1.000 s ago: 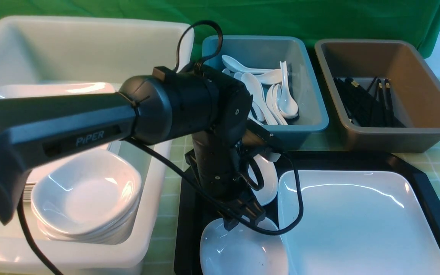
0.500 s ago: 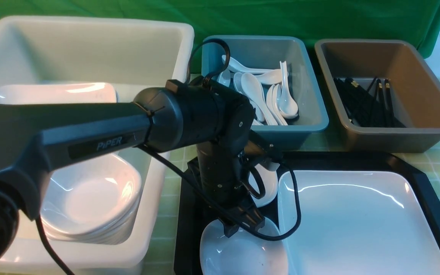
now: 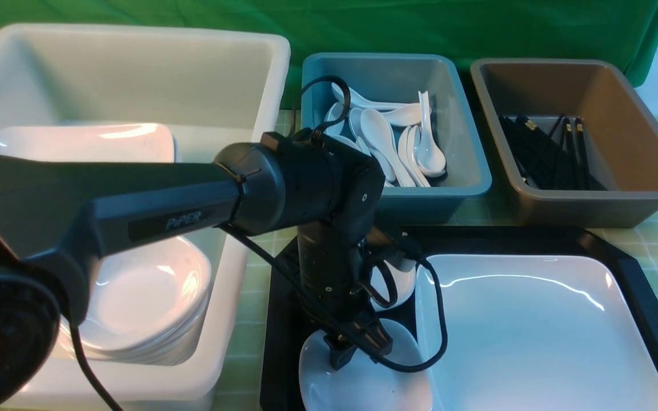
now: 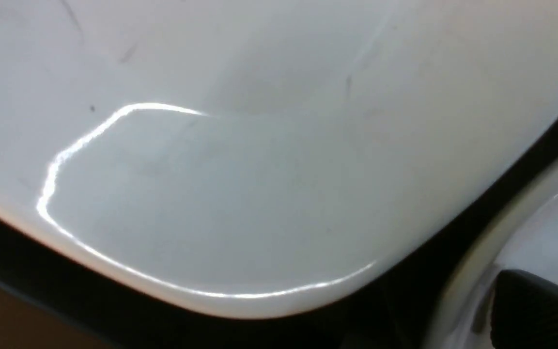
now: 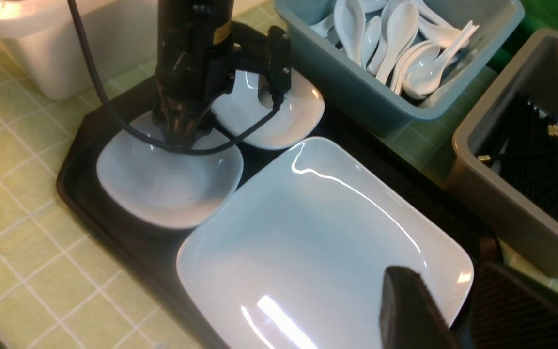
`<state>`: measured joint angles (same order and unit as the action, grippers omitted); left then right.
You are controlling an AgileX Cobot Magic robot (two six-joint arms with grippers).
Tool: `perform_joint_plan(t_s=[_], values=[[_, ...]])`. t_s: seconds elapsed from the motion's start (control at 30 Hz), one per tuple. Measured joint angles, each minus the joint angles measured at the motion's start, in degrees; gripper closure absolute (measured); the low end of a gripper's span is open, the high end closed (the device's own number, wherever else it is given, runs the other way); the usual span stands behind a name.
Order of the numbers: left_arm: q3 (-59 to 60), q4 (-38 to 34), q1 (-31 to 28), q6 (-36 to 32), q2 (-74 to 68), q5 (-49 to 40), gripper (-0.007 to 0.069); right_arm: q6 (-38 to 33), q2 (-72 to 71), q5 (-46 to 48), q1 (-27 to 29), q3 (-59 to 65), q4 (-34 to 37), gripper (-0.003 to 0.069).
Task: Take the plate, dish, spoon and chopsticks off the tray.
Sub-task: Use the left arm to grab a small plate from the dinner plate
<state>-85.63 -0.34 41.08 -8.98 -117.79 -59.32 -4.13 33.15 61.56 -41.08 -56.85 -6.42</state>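
Note:
The large white plate lies on the right of the black tray. Two small white bowls lie on the tray's left: a near one and a far one. My left gripper points straight down at the near bowl's far rim, open, with one finger inside the rim. My right gripper is part open high above the table, and the plate's corner shows between its fingers. It is out of the front view. No spoon or chopsticks show on the tray.
A teal tub with several white spoons and a brown tub with black chopsticks stand behind the tray. A big white tub at the left holds stacked bowls and plates. The left arm's cable loops over the tray.
My left arm has reached further forward and lowered. Its gripper has come down from above the near bowl to that bowl's rim.

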Motion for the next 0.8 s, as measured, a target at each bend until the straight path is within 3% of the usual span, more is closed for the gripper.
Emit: perform_joint_plan(t_s=[0.13,0.37,0.8], values=[[0.0,0.0,0.0,0.1,0.0,-0.5,0.0328,0.0,0.0,0.1,0.0,0.0,0.0,0.0459],[-0.3,-2.7,-0.1,0.0,0.7,-3.5,0.0501,0.0,0.0,0.1,0.0,0.0,-0.1,0.0459],[-0.2,-6.3,0.1,0.9,4.8,-7.2,0.0589,0.0,0.0,-0.4,0.0,0.0,-0.7,0.0459]])
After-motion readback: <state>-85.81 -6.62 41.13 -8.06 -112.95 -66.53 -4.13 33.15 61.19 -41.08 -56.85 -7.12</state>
